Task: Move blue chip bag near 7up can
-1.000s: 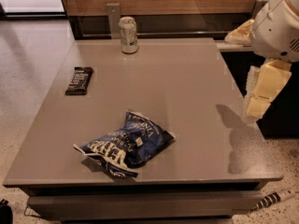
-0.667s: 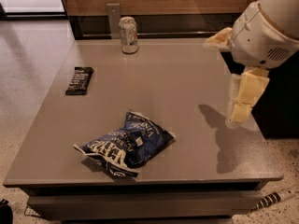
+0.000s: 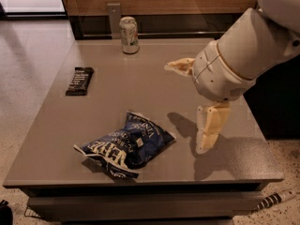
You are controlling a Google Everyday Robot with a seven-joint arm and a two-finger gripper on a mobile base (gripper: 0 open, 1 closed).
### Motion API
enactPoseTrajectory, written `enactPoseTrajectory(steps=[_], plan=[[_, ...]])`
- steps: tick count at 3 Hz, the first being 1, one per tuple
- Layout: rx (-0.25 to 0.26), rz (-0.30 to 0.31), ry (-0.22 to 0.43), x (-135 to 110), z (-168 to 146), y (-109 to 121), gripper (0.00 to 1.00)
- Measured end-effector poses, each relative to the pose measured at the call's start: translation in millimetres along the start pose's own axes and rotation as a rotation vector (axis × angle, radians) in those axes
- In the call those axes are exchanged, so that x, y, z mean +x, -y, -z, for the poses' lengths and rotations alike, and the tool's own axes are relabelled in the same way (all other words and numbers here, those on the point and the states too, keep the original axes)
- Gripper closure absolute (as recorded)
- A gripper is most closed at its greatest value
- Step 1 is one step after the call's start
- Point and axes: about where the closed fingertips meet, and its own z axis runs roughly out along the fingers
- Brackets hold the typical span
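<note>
Dark foil first: blue chip bag (image 3: 126,144) lies crumpled near the front edge of the table (image 3: 154,90), left of centre. Same spot and pose as a second ago, so untouched.

Gripper (image 3: 183,108) is just right of the bag, apart from it, hanging above the tabletop with its shadow falling between them. Fingers spread wide, one pointing down, the other out to the left. Nothing held.

What changed: a second ago the gripper was out at the table's right edge. Since then the arm (image 3: 243,50) has swung in leftward and it now sits over the table, near the bag. Reads as the approach phase; grasp not started.

Black bar (image 3: 79,80) lies flat by the left edge, mid-depth, not moved. Not part of the job.

7up can (image 3: 129,34) stands upright at the far edge, left of centre, also unmoved. Well apart from the bag, with open tabletop between them.

Judgement: task barely begun. Next is to close the remaining gap leftward, drop onto the bag and pinch it, then carry it to the far edge. Risks: glossy foil slipping out of the pinch, and knocking the can over on set-down.
</note>
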Motion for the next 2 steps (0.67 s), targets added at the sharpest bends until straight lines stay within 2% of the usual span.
enactPoseTrajectory(steps=[1, 2], plan=[[0.000, 0.000, 0.000, 0, 0, 0, 0.00], [-0.047, 0.042, 0.016, -13, -18, 9, 0.00]])
